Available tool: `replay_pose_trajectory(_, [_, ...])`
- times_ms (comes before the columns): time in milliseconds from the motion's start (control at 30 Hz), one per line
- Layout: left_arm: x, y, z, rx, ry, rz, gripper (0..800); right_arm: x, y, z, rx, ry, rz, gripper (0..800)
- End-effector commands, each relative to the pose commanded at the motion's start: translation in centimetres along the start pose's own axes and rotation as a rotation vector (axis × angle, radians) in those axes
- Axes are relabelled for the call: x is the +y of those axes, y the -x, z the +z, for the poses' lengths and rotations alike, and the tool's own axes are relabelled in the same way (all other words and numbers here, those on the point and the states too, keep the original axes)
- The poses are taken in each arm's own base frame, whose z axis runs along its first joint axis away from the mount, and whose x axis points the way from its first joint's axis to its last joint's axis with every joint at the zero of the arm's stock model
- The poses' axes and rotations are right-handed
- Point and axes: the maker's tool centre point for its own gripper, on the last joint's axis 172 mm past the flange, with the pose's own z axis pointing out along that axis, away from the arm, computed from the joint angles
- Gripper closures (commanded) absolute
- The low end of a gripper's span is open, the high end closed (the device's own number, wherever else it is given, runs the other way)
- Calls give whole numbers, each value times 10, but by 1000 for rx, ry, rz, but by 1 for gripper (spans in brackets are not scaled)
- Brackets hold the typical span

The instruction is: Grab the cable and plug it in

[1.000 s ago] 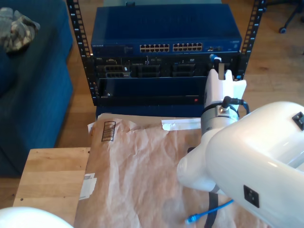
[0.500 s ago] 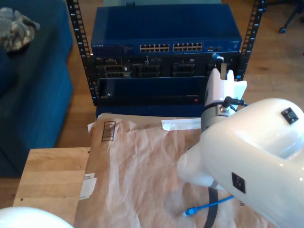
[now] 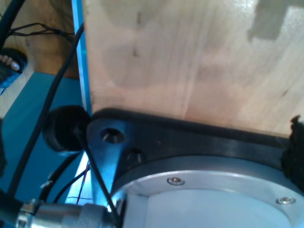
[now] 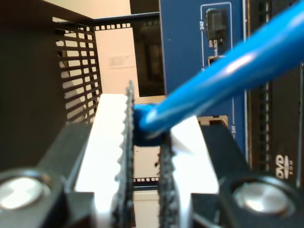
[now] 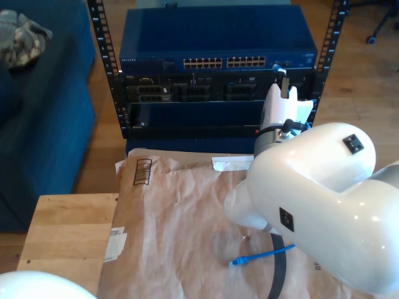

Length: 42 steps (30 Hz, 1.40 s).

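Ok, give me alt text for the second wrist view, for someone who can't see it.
My second gripper pinches one end of the blue cable between its toothed pads, close in front of the blue network switch in the black rack. The cable runs up and away, out of frame.

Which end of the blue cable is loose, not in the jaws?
The plug end lying on the brown paper; the other end is clamped in my second gripper by the rack.
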Motion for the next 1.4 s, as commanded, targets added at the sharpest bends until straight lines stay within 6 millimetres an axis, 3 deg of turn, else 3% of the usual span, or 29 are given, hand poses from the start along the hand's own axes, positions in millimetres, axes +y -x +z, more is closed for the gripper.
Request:
replay_pose_trajectory(400, [0, 0, 0, 0, 0, 0, 0, 10, 20, 18, -20, -27, 10, 800])
replay_pose_trajectory(833, [0, 0, 0, 0, 0, 0, 0, 6, 4, 29, 10, -39, 10, 800])
replay_pose_trajectory(1400, [0, 0, 0, 0, 1, -1, 0, 9, 6, 37, -32, -30, -10, 800])
